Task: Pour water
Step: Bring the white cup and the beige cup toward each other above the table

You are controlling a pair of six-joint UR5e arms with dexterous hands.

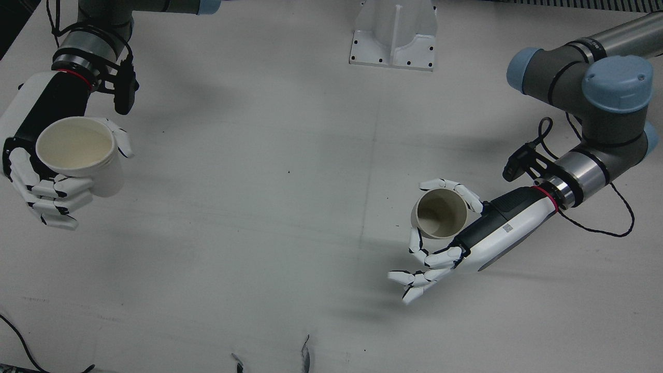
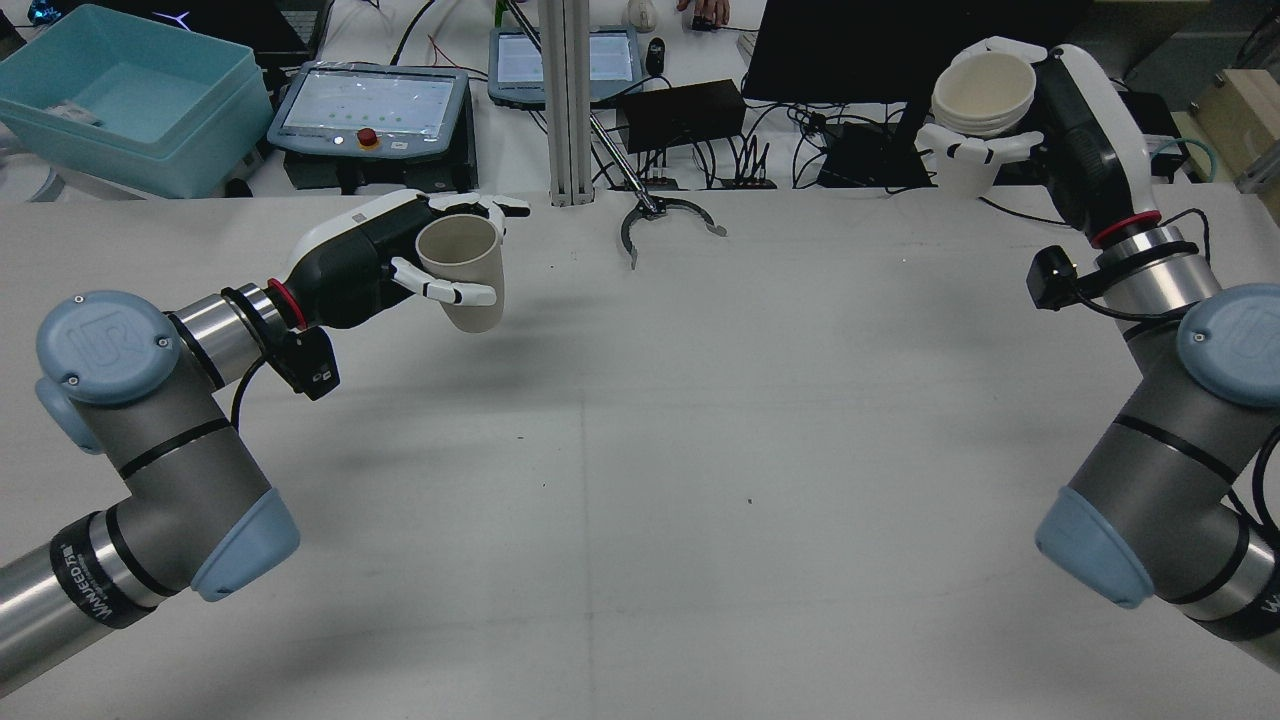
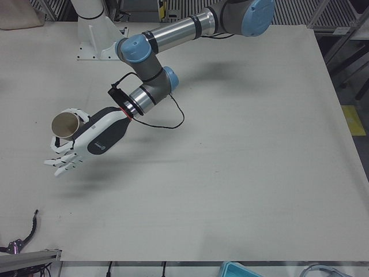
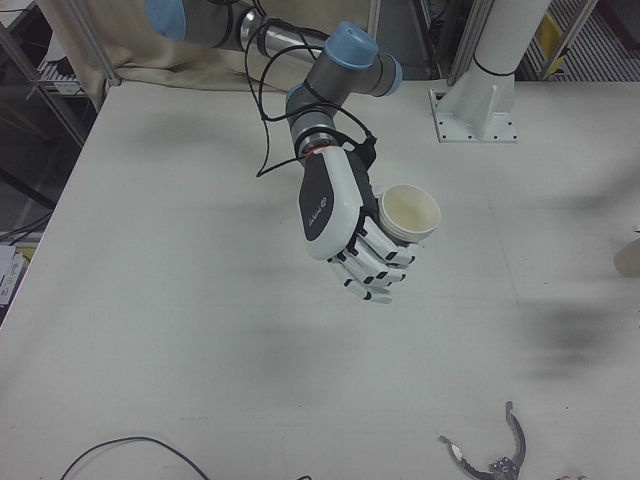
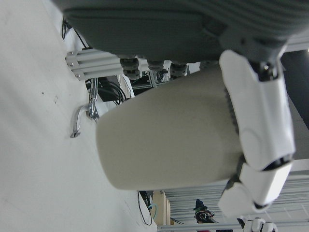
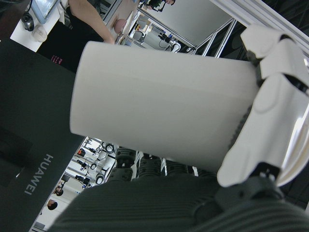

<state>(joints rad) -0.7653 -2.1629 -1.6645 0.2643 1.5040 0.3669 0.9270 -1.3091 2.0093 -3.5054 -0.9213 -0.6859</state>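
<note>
L hand (image 1: 456,233) wrapped round a tan paper cup (image 1: 440,213), thumb on one side of the wall, fingers (image 1: 414,280) curling on the other w/ the lower ones spread loose past the cup; cup is off the table (image 1: 290,248), held above it, mouth up and tipped a bit, inside looks dark, can't tell if anything's in it. In front view this cup sits approx 4 o'clock from table centre. Rear view shows same L hand (image 2: 400,255) w/ cup (image 2: 462,270) raised, base hanging clear of the surface. R hand (image 1: 46,155) closed round a stack of nested white paper cups (image 1: 80,153), fingers stacked along the wall, thumb opposite; cups upright, mouth up, pale inside, liquid level can't tell. It's at approx 9–10 o'clock in front view, left side of the table, well apart from the tan cup. Rear view has R hand (image 2: 1060,110) lifted high w/ white cups (image 2: 985,100) up over the table's far edge. R-front view: R hand (image 4: 350,225), cups (image 4: 408,215) at its 3 o'clock side. Outward: white mounting bracket (image 1: 393,39) at 12 o'clock of table, black wrist cams on both arms, metal clamp fixed to a rod at the operator-side edge, teal bin (image 2: 130,95) and pendant screens (image 2: 370,105) beyond the table.
</note>
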